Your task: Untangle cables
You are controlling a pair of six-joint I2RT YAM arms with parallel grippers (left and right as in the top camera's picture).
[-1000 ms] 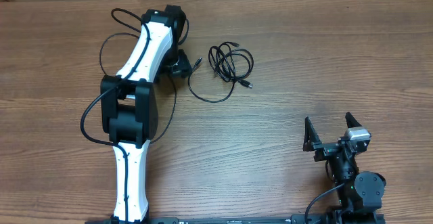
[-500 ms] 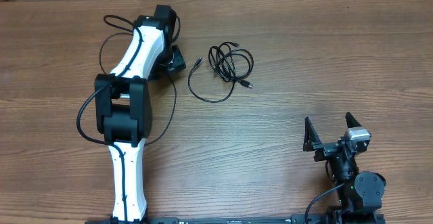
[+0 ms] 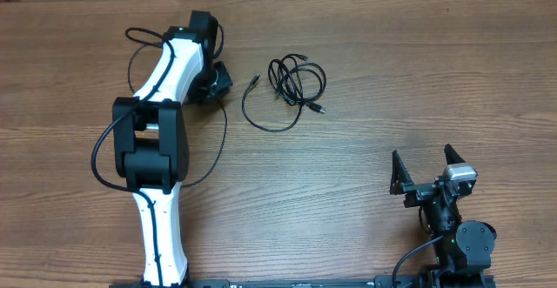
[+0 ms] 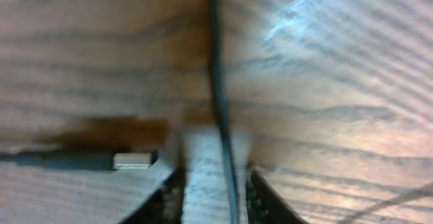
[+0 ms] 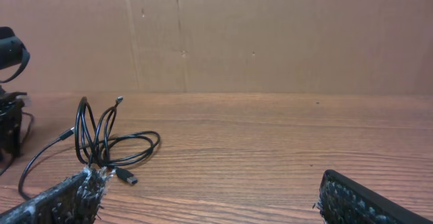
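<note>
1. The left claw is low over the desk. Its two fingertips are a narrow gap apart, not clenched.
2. A black cord runs straight through that gap. There is space on either side of it, so the fingers are not pinching it. I cannot tell whether it is one of the cables or the arm's own wire.
3. Just left of the fingers, a plug with a silver tip lies flat on the wood with its tip pointing toward them.
4. In the overhead view the left claw is near the far edge of the desk, just left of the cables.
5. The cables are thin, black and glossy. Several loops are bunched in a small bundle, and one loose strand curves out below it in a wide arc.
6. From the right wrist, some loops of the cables rise off the desk, and a plug end lies in front of them.
7. The right claw is spread wide at the near right corner, well apart from the cables and gripping nothing.
8. The desk has brown wood grain. A plain cardboard wall stands behind it.
</note>
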